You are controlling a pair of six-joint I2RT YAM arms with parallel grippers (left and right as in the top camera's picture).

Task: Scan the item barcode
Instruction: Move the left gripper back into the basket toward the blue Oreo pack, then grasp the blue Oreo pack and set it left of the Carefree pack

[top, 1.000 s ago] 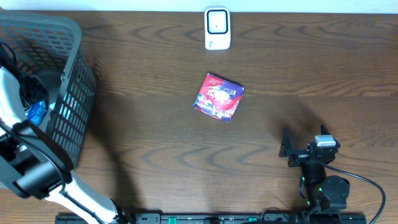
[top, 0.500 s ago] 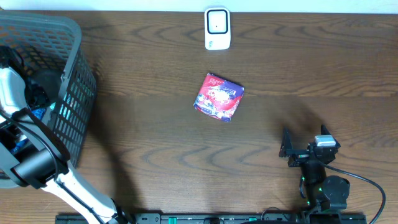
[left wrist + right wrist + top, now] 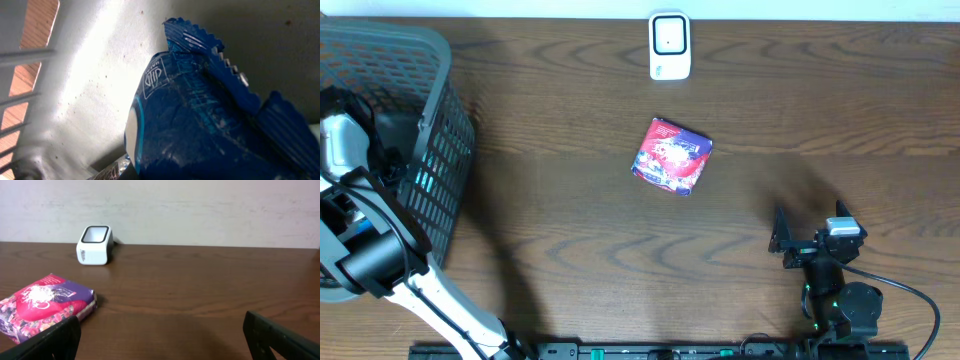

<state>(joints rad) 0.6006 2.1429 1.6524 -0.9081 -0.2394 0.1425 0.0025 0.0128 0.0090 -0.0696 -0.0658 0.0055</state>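
A blue crinkle-edged packet [image 3: 210,120] fills most of the left wrist view, pressed right up against the camera and covering my left gripper's fingers, which are shut on it. In the overhead view my left arm [image 3: 345,150] reaches down into the grey basket [image 3: 440,150]. The white barcode scanner [image 3: 669,45] stands at the table's far edge, also seen in the right wrist view as the scanner [image 3: 94,239]. My right gripper [image 3: 165,340] rests open near the front right, nothing between its fingers.
A red and purple packet [image 3: 672,155] lies mid-table, ahead and left of the right gripper, shown too as the packet [image 3: 42,305]. The basket's slatted wall [image 3: 30,75] is close beside the blue packet. A bit of silver foil [image 3: 112,170] shows under it.
The left arm has shifted slightly inside the basket and its gripper has shut on the blue packet. The right arm and the red packet have not moved.
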